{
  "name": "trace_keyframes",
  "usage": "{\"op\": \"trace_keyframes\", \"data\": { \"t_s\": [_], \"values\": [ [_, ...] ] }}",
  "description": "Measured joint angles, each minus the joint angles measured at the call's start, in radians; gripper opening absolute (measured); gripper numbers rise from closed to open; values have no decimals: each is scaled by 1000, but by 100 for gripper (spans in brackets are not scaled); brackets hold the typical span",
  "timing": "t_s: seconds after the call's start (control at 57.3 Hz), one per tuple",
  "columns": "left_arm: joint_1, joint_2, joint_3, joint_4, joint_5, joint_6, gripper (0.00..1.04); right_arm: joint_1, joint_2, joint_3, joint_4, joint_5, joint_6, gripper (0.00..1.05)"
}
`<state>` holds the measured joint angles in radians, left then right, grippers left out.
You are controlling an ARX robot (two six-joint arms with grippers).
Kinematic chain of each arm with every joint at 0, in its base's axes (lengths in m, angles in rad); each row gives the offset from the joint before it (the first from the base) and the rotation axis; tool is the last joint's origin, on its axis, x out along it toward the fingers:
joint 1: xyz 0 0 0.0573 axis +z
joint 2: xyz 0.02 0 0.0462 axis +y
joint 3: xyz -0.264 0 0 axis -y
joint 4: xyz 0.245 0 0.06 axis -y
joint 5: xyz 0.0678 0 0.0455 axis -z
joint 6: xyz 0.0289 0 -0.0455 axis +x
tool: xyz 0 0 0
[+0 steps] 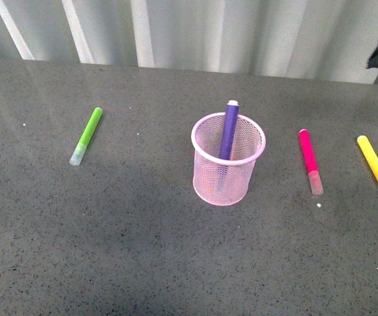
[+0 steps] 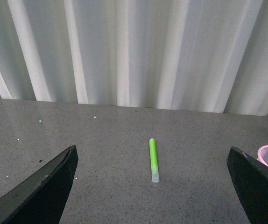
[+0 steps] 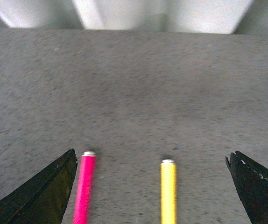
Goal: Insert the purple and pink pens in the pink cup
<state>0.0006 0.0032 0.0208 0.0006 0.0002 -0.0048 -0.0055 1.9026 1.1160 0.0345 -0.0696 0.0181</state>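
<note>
Pink wire-mesh round cup (image 1: 205, 178) sits centre of the grey table (image 1: 143, 263), dark purple marker pen (image 1: 228, 128) leaning on its rim, so 1 of 2 done. Magenta-pink marker pen (image 1: 309, 158) lies toward the right edge. Right gripper (image 3: 150, 156) hangs near it, spread wide and empty, probably lining up a grab; left gripper (image 2: 151, 148) gapes empty too.

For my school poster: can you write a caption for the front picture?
Purple pen stands in the pink cup; pink pen lies beside it on the table.
</note>
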Motion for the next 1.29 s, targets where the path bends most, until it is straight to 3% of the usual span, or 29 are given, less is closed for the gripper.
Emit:
{"op": "trace_keyframes", "data": {
  "t_s": [0.279, 1.012, 1.292],
  "values": [
    [0, 0, 0, 0, 0, 0, 98, 82, 136, 1, -1, -46, 23, 98],
    [0, 0, 0, 0, 0, 0, 98, 93, 356, 115, 21, -39, 73, 97],
    [0, 0, 0, 0, 0, 0, 98, 76, 365, 117, 41, -26, 76, 49]
  ]
}}
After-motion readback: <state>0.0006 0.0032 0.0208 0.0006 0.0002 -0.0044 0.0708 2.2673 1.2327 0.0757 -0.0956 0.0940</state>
